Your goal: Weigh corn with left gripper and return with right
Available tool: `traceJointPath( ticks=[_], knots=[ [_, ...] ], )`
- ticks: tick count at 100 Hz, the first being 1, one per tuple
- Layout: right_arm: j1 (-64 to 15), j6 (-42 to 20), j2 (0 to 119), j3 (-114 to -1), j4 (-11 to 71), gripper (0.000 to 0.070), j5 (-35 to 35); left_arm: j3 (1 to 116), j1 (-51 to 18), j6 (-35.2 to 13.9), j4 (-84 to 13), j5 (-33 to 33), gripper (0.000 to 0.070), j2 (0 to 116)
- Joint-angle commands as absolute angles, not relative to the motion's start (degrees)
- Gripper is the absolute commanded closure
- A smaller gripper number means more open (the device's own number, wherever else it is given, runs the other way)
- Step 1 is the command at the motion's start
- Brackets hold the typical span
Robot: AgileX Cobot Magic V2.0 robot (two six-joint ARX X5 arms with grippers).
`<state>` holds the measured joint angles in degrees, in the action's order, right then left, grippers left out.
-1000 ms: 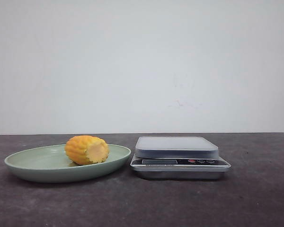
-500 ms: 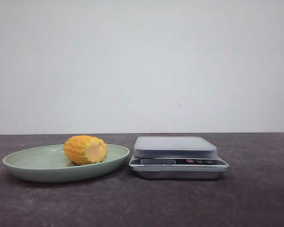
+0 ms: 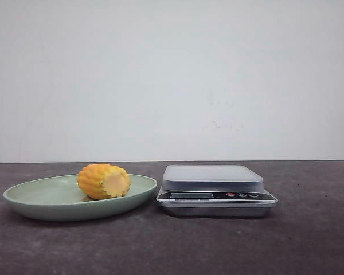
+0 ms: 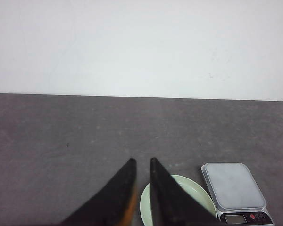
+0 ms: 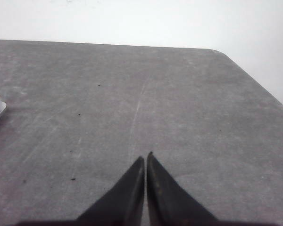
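Yellow-orange stubby corn cob piece (image 3: 104,181) lies on its side in shallow pale green plate (image 3: 28,201), pale cut end toward camera. Silver digital kitchen scale (image 3: 216,190) just right of plate on dark grey table (image 3: 172,246). Left gripper (image 4: 142,162) fingers slightly parted, empty. Right gripper (image 5: 145,157) pinched closed, empty, above bare table.

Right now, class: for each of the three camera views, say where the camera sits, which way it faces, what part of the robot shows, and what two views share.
Front: low at the table's near edge, facing the wall; shows corn on the plate beside the scale; no robot part.
Left wrist: raised on the left arm, looking down over the left claw, slightly parted.
Right wrist: on the right arm, over the right claw, shut, above bare table.
Shared: front and left wrist both show plate and scale.
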<state>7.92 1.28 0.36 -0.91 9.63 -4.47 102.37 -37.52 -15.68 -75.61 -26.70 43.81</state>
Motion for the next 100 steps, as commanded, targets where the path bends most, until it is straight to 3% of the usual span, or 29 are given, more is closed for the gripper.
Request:
traceJointPath(
  ticks=[1, 75, 82, 100],
  knots=[
    [8.01, 1.54, 0.21, -0.75, 9.04, 0.0699, -4.47, 103.77, -37.85, -15.73, -75.07, -26.81, 0.0700, 44.16],
    [8.01, 1.52, 0.21, -0.75, 9.02, 0.0699, -4.49, 103.77, -37.65, -15.64, -75.02, -26.83, 0.0700, 44.34],
    [8.01, 1.52, 0.21, -0.75, 9.02, 0.0699, -4.49, 103.72, -36.27, -12.51, -74.94, -27.73, 0.0700, 44.31],
    [8.01, 1.54, 0.21, -0.75, 9.02, 0.0698, -4.49, 97.14, -27.66, -10.81, -70.67, -30.28, 0.0700, 41.17]
  ],
)
